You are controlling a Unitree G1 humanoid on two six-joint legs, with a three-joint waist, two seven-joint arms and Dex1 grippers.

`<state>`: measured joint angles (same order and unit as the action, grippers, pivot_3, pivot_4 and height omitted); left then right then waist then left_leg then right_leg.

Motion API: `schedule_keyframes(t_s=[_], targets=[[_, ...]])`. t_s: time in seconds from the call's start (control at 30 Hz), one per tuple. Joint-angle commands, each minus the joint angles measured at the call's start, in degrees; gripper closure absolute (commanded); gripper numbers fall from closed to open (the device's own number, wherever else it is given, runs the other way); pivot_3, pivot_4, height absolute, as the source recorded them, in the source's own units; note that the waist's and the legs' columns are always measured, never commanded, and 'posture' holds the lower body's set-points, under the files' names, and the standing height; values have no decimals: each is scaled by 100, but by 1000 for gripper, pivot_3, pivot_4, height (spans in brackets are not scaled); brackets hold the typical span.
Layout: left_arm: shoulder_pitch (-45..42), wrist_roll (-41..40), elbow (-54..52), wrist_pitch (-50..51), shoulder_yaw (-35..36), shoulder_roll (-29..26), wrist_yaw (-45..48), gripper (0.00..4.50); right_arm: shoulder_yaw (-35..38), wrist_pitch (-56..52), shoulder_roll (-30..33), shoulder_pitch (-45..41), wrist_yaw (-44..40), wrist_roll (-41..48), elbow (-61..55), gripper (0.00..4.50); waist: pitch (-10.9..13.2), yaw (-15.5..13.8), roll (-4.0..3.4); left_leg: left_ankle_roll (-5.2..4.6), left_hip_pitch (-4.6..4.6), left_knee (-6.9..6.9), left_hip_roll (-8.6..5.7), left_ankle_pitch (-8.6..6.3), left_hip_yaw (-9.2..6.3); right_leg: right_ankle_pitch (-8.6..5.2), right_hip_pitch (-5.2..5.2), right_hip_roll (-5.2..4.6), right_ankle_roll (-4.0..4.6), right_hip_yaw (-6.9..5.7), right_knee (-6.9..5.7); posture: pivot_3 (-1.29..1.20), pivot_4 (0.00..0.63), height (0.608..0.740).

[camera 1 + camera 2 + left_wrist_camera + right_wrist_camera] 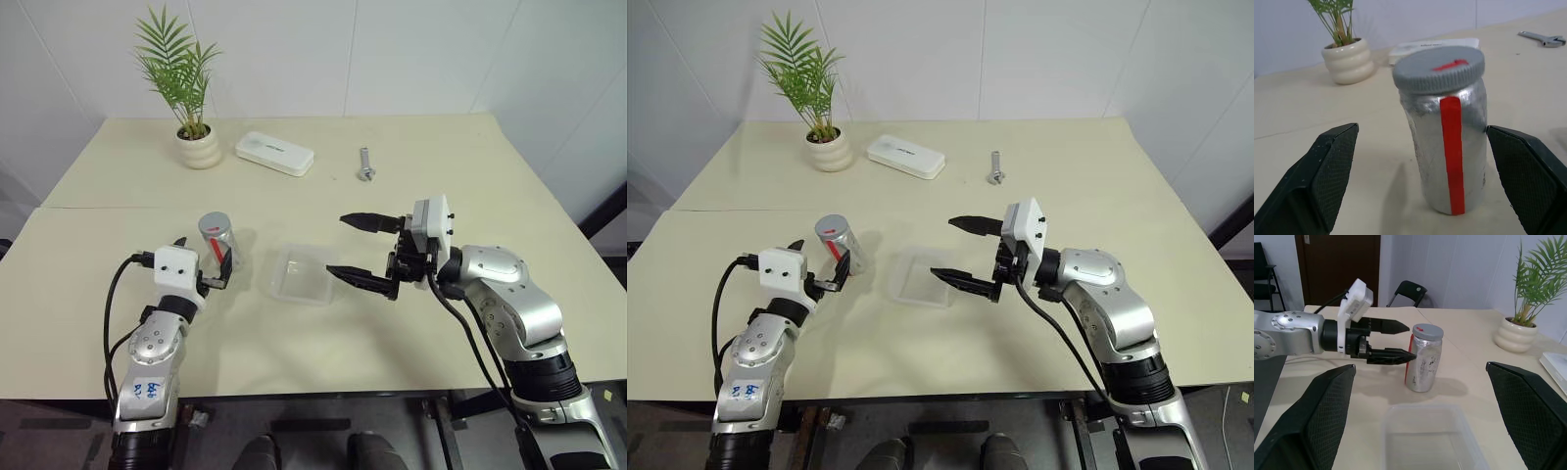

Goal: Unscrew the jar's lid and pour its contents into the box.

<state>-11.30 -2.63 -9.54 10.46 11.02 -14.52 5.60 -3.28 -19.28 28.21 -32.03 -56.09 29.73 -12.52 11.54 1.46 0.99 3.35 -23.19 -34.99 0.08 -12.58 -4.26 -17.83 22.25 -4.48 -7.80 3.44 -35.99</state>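
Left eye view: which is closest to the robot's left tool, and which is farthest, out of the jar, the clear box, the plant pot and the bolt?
1. Jar, right at the left tool.
2. Clear box, to its right.
3. Plant pot, at the table's back.
4. Bolt, far back right.

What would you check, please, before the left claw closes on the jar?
1. Left claw open: ok.
2. Jar upright between its fingers, not yet touched: ok.
3. Lid still on the jar: ok.
4. Right claw open, raised over the box, free to take the lid: ok.
5. Box upright beside the jar: ok.
6. Contents inside the jar: cannot tell.
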Motion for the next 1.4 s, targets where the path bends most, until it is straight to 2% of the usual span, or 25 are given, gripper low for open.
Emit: schedule_keyframes(t_s=[0.03, 0.33, 0.97, 1.4], targets=[[-196, 40, 198, -308, -86, -74, 98, 31, 65, -41, -69, 29, 101, 126, -306, 7, 0, 3, 0, 0, 0, 0, 0, 0, 0, 0, 0, 0, 0, 0, 0, 0, 150, 740], [-911, 191, 1109, -596, -177, -248, 101, 31, 106, 22, -219, 134, 284, 80, -339, 7, 0, 2, 0, 0, -3, 1, -1, 0, 1, 0, 4, 0, -1, 1, 0, 0, 150, 740], [-432, 675, -117, 415, -391, 554, -971, 31, 81, -117, -140, 175, 211, 143, -371, 7, 0, -6, 0, 0, -7, 1, -2, 0, 1, 2, 6, -1, -3, 2, 0, 0, 150, 740], [-942, 918, 444, 506, -534, 829, -1415, 31, 118, -213, -50, 85, 34, 179, -250, 7, 0, -4, 1, 0, -7, 2, -4, 0, 1, 2, 6, 0, -4, 2, 3, 0, 150, 740]])
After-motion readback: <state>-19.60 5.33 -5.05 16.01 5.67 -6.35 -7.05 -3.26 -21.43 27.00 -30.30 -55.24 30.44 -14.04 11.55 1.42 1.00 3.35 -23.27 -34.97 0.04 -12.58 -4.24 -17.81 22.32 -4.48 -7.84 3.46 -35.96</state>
